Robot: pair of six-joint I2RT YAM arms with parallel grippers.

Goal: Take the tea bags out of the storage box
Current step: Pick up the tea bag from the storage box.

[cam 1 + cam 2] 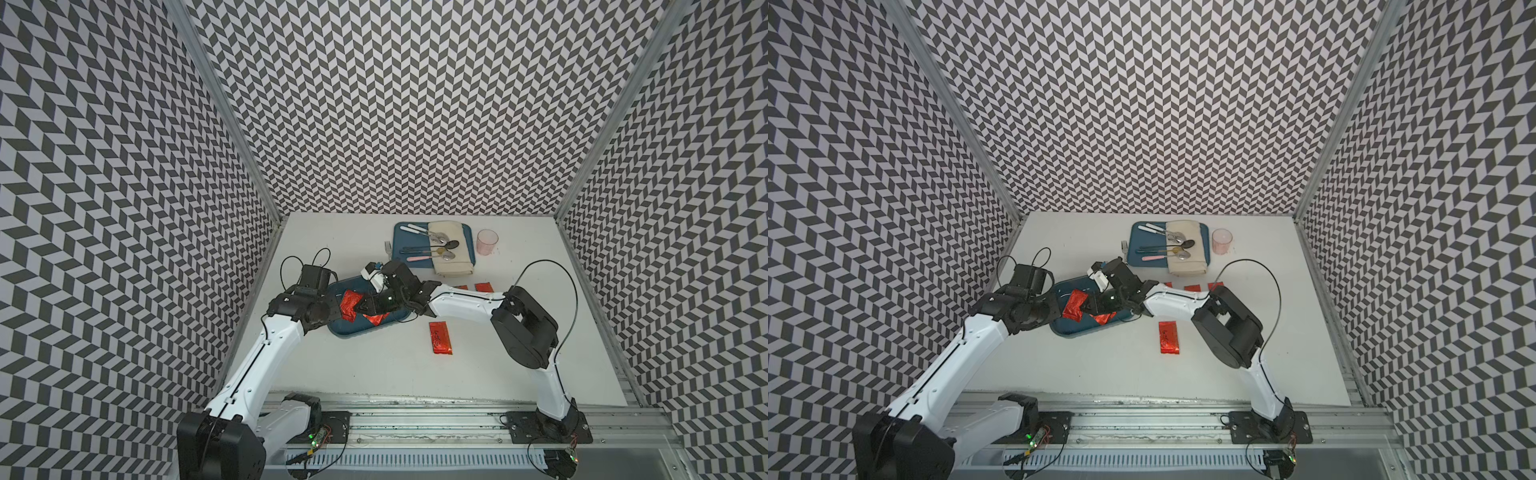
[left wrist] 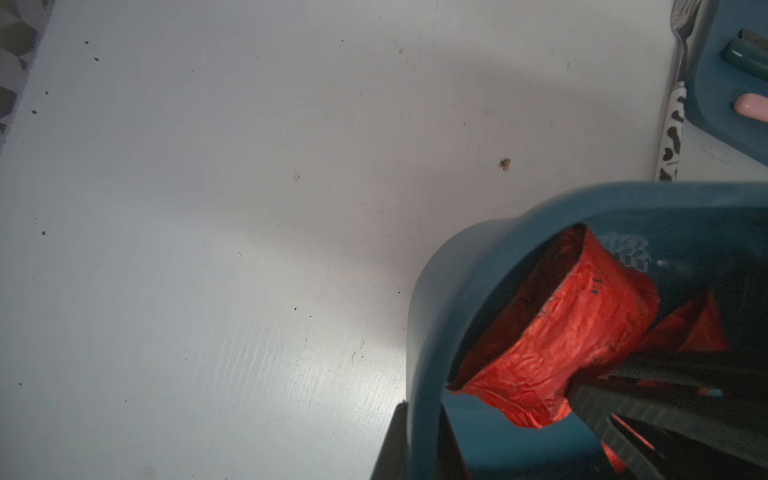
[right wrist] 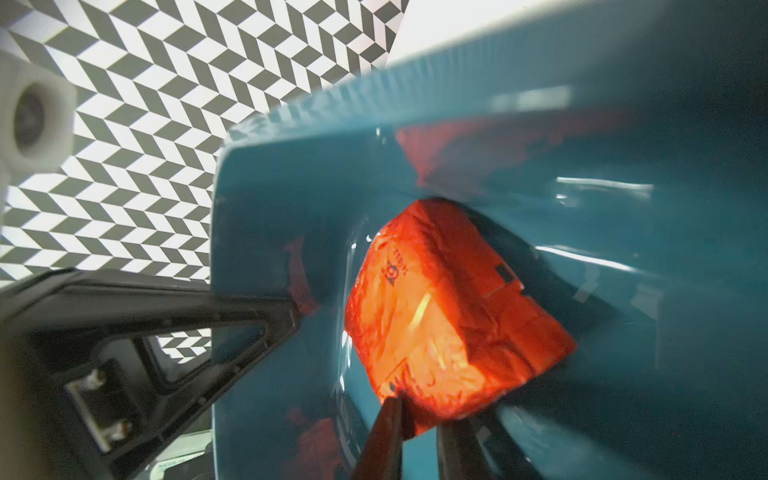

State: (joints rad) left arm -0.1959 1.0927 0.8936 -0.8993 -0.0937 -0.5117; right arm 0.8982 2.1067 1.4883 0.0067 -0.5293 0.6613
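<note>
The storage box [image 1: 353, 329] [image 1: 1075, 329] is a dark teal bin at the left middle of the table. My left gripper [image 2: 419, 440] [image 1: 327, 311] is shut on its left wall [image 2: 419, 332], one finger inside and one outside. My right gripper [image 3: 424, 428] [image 1: 360, 308] reaches into the box and is closing on the edge of a crumpled red foil tea bag [image 3: 440, 324] [image 2: 557, 332] [image 1: 349, 305], which stands tilted up. Another tea bag [image 1: 376, 319] lies in the box under the right wrist. Outside it, one tea bag [image 1: 440, 338] lies mid-table and more [image 1: 483, 286] [image 1: 1192, 287] sit behind the right forearm.
At the back, a flatter teal tray [image 1: 403, 237] carries cutlery and a beige cloth [image 1: 453, 259]. A fork [image 1: 387, 248] lies to its left and a pink cup [image 1: 487, 241] stands to its right. Patterned walls close in three sides.
</note>
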